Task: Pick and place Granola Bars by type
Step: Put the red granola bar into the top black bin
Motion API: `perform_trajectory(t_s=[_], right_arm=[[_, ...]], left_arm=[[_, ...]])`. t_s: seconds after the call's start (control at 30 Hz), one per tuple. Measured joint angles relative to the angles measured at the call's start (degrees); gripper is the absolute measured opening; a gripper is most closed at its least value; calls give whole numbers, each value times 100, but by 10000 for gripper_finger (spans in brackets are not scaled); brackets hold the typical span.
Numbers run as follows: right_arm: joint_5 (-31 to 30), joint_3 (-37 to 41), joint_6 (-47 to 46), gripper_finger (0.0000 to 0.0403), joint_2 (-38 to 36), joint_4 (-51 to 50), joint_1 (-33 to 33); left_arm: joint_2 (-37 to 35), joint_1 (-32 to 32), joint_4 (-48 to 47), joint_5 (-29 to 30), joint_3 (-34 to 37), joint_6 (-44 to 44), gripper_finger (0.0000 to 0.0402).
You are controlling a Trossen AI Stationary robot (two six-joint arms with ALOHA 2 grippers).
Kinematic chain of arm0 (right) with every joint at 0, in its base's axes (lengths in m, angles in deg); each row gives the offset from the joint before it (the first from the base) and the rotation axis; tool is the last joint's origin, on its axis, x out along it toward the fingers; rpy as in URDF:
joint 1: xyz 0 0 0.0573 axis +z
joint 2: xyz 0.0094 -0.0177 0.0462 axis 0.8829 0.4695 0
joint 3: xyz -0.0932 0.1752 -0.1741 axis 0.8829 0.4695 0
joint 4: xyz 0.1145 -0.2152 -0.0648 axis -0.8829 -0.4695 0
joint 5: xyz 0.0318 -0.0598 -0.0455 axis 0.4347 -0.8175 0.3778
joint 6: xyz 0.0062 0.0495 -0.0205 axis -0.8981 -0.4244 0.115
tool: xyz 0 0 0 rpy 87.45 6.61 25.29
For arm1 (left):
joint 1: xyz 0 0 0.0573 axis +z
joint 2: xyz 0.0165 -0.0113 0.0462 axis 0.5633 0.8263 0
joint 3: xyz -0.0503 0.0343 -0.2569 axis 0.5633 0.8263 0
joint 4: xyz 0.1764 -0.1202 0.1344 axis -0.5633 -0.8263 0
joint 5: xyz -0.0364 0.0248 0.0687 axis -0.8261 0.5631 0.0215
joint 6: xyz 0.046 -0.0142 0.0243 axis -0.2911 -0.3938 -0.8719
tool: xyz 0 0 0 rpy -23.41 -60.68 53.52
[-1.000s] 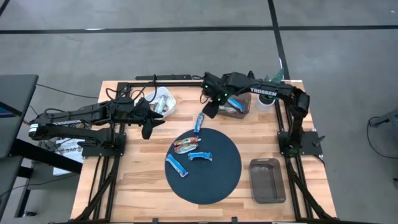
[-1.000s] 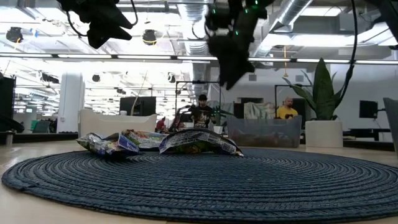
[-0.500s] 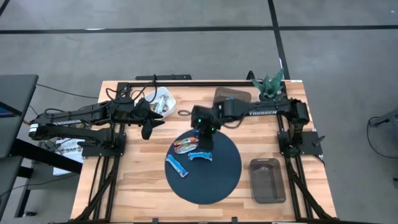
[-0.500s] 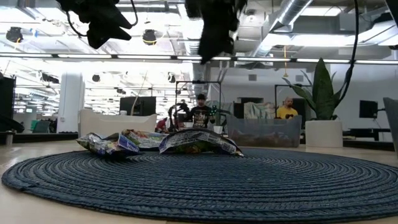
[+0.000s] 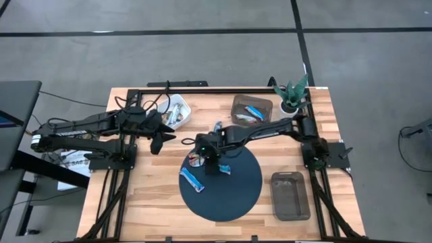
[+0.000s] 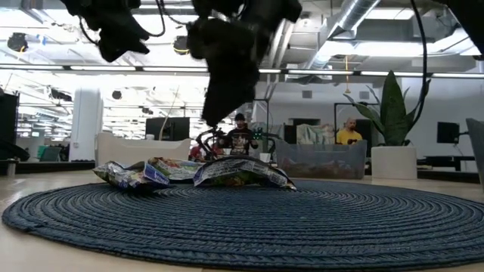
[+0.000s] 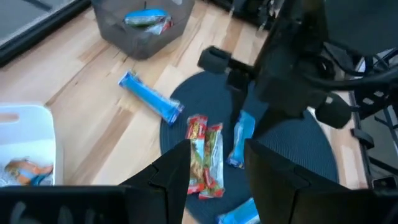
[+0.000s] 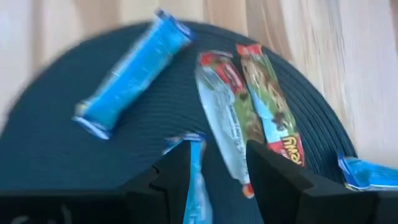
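Observation:
Several granola bars lie flat on or near the round dark blue mat. A multicoloured pair sits at the mat's far-left part, with a blue bar beside it and another blue bar on the mat. One more blue bar lies on the wood just beyond the mat. My right gripper is moving, open, above the multicoloured pair, its fingers clear of the bars. My left gripper waits open above the table, left of the mat.
A dark clear bin at the far side holds a blue bar and a multicoloured bar. A white bin to its left holds wrapped bars. Another dark bin stands near the table's right near corner. A potted plant is at the far right corner.
My right gripper has swung from over the far dark bin toward the table's near-left, coming in over the mat and still moving above the multicoloured bars. The bars on the mat have stayed where they were.

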Motion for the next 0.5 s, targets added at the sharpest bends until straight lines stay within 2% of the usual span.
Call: perform_trajectory(t_s=[0.27,0.5], right_arm=[[-788,14,440,138,210,-252,-186],[-797,7,467,134,226,-484,-448]], left_arm=[[-34,-1,-60,-2,4,17,141],[-30,-2,-60,-2,4,52,141]])
